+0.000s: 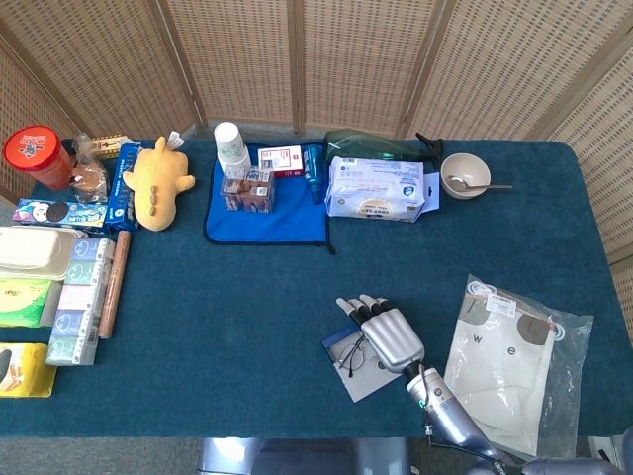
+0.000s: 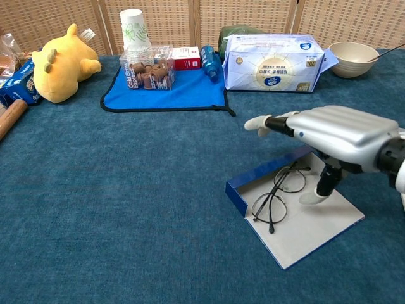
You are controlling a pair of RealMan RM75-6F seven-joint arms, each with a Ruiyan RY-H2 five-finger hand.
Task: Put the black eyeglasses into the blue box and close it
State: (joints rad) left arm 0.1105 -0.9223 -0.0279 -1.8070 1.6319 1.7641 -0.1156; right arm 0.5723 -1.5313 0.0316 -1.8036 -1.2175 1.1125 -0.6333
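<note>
The black eyeglasses [image 2: 278,193] already lie inside the blue box [image 2: 294,212], which sits open on the table [image 2: 126,209] near its front edge. From the chest view the box looks like a flat tray: a low blue wall along its far and left sides and a pale, wide panel spreading toward the camera, on which the eyeglasses rest, close to the blue wall. So the first half of the task reads as done, and closing the box is the step in hand.

The right hand [image 2: 329,133] hovers over the box, palm down, its fingers [image 2: 269,121] stretched forward and apart, holding nothing. Its thumb [image 2: 319,190] points down and touches, or nearly touches, the pale panel just right of the eyeglasses; contact cannot be settled from these views. The head view shows the same hand [image 1: 388,332] covering the right part of the box [image 1: 341,354]. The left hand is not seen in either view.

Next, the box needs folding shut. Which part is the lid is hard to tell, since the pale panel lies flat and no hinge line is clear. The likely move is to get fingers under a free edge of the panel and swing it over the eyeglasses. The risk, as I judge it, is that the light box slides on the cloth, or that the thumb nudges the thin frame out of place.
</note>
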